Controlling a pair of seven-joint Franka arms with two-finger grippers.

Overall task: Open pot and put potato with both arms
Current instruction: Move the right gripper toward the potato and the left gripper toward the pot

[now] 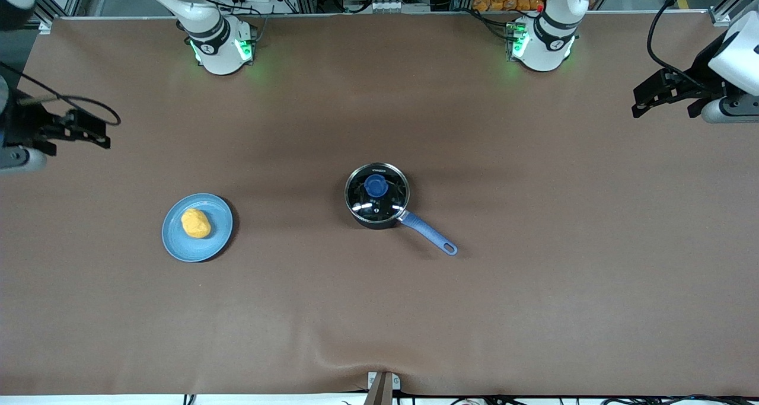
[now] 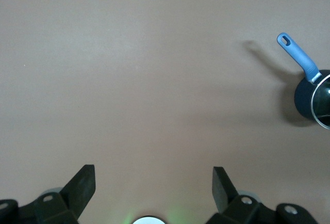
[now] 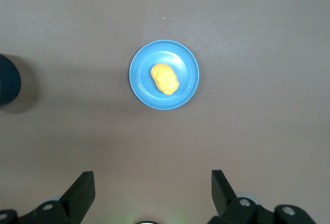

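Front view: a black saucepan (image 1: pixel 378 204) sits mid-counter (image 1: pixel 533 274) with its blue-knobbed glass lid (image 1: pixel 376 185) on, the blue handle (image 1: pixel 428 233) angled toward the camera and the left arm's end. The potato (image 1: pixel 195 223) rests on a light-blue plate (image 1: pixel 216 239) toward the right arm's end, well apart from the pot. Both arms wait high at the counter's ends: the left gripper (image 2: pixel 153 180) and the right gripper (image 3: pixel 152 182) each hold their fingers spread wide, grasping nothing.
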